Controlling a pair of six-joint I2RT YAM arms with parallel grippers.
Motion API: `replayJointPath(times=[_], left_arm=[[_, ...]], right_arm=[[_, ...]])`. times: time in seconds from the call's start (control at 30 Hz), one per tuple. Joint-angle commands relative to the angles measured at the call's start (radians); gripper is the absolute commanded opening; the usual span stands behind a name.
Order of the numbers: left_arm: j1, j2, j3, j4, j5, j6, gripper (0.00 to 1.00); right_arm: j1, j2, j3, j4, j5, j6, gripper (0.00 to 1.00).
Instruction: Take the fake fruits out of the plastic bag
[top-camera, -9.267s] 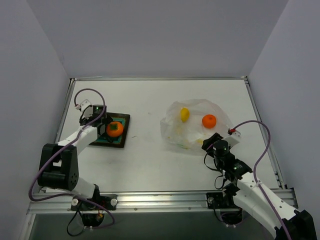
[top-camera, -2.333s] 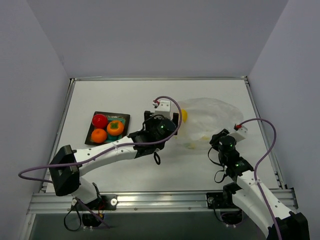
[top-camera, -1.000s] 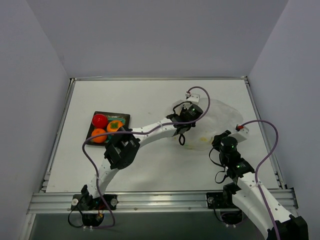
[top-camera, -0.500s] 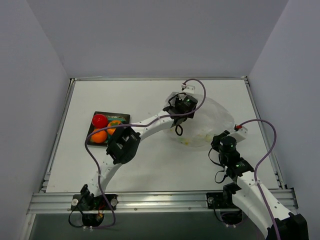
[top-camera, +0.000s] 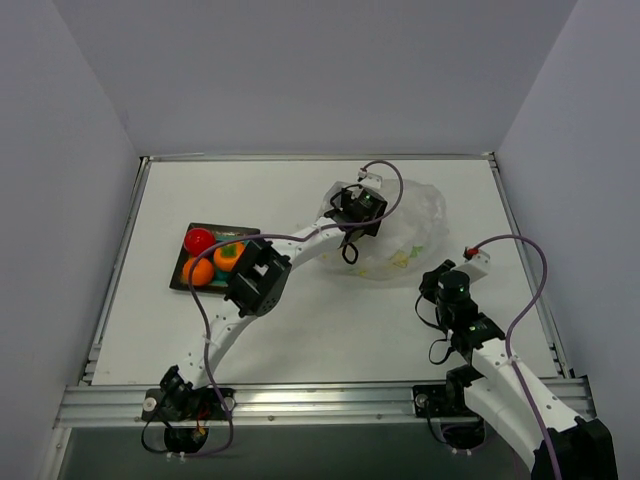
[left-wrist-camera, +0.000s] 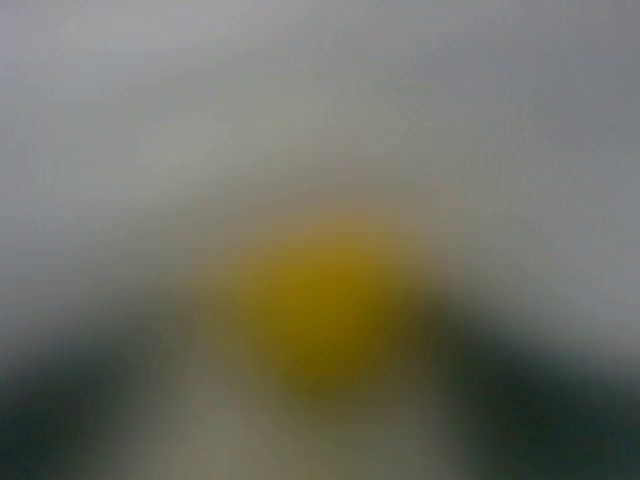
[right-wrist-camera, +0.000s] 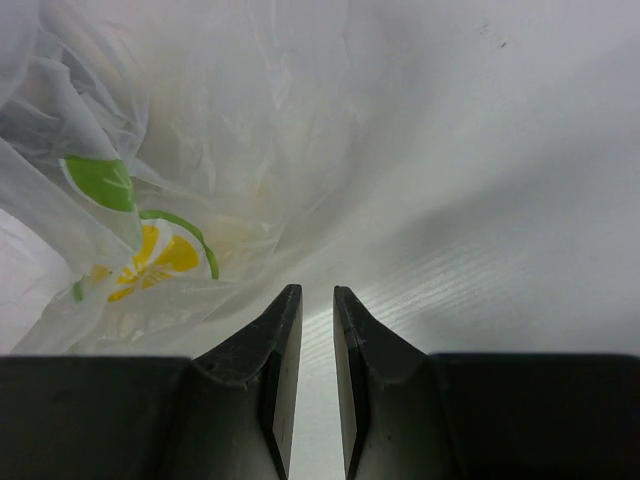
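Observation:
The plastic bag (top-camera: 405, 232) lies bunched at the far right of the table. It also fills the left of the right wrist view (right-wrist-camera: 180, 150), with a yellow and green lemon-slice mark on it. My left gripper (top-camera: 358, 213) is at the bag's left end. Its view is all blur, with a yellow fruit (left-wrist-camera: 320, 300) close in the middle, and the jaws are not discernible. My right gripper (top-camera: 432, 283) sits at the bag's near right edge, its fingertips (right-wrist-camera: 311, 290) almost together with only bare table between them. A red fruit (top-camera: 198, 240) and two orange fruits (top-camera: 229, 257) lie on the plate.
The dark square plate (top-camera: 248, 236) sits at the left middle of the table. The left arm's links stretch from the near edge across to the bag. White walls close the table in on three sides.
The left gripper has drawn back a little toward the far left, and the bag has bunched up and shifted left with it. The right gripper has hardly moved.

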Motion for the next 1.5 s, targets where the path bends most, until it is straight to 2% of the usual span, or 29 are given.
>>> replayJointPath(times=[0.0,0.07,0.1,0.2,0.23,0.33,0.43,0.63,1.03,1.13,1.3,1.33,1.43,1.47], left_arm=[[0.021,-0.006,0.078,0.029,0.018,0.045,0.97],[0.030,0.009,0.093,0.032,0.023,0.054,0.90],[0.031,0.009,0.093,0.036,0.035,0.056,0.79],[0.031,-0.018,0.052,0.066,0.053,0.058,0.64],[0.030,-0.055,0.028,0.079,0.070,0.048,0.56],[0.019,-0.156,-0.092,0.145,0.119,0.027,0.43],[-0.005,-0.260,-0.196,0.185,0.145,0.016,0.36],[-0.048,-0.438,-0.353,0.169,0.233,-0.040,0.31],[-0.050,-0.708,-0.529,0.063,0.668,-0.123,0.28],[-0.053,-0.795,-0.583,-0.008,0.722,-0.114,0.28],[-0.085,-1.058,-0.811,-0.060,0.567,-0.113,0.27],[-0.084,-1.151,-0.844,-0.071,0.535,-0.131,0.27],[-0.073,-1.308,-0.932,-0.127,0.378,-0.154,0.26],[-0.071,-1.336,-0.947,-0.146,0.262,-0.157,0.27]], right_arm=[[-0.005,0.010,0.007,0.040,-0.008,-0.018,0.16],[-0.005,0.013,0.007,0.043,-0.010,-0.018,0.16],[-0.007,0.013,0.007,0.045,-0.010,-0.020,0.15],[-0.007,0.021,0.008,0.047,-0.007,-0.020,0.16],[-0.007,0.022,0.008,0.047,-0.005,-0.020,0.16],[-0.005,0.021,0.008,0.048,-0.007,-0.020,0.16],[-0.007,0.018,0.008,0.050,-0.007,-0.022,0.16],[-0.005,0.009,0.007,0.044,0.001,-0.018,0.16],[-0.007,-0.068,-0.008,0.011,0.048,0.011,0.16],[-0.010,-0.082,-0.012,0.005,0.055,0.014,0.17],[-0.010,-0.076,-0.010,0.007,0.052,0.014,0.17],[-0.012,-0.071,-0.008,0.007,0.052,0.012,0.17],[-0.012,-0.068,-0.007,0.007,0.048,0.011,0.17],[-0.013,-0.068,-0.007,0.007,0.045,0.011,0.17]])
